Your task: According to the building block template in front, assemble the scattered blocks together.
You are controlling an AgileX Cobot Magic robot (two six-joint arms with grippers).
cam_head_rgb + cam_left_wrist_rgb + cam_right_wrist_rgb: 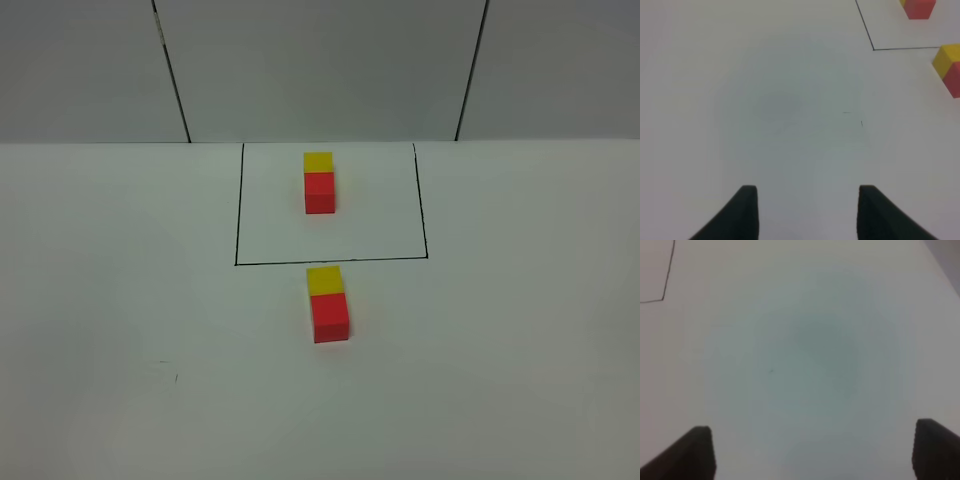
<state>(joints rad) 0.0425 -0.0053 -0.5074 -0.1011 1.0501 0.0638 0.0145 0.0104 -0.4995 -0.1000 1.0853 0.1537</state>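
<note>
Yellow and red, the two small plain scattered cubes (329, 303) already touch on the white table (120, 300), yellow at 12 o'clock, matching the black-framed yellow-and-red cube template (319, 182) just beyond at 12 o'clock; the assembly looks finished. Nothing obstructs them. The left pincer (807, 212) hangs clenched and empty, the right pincer (812, 450) released and empty, both well apart from the cubes.

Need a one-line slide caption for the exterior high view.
Loose yellow cube and red cube joined below the black frame, matching the template pair inside it.
</note>
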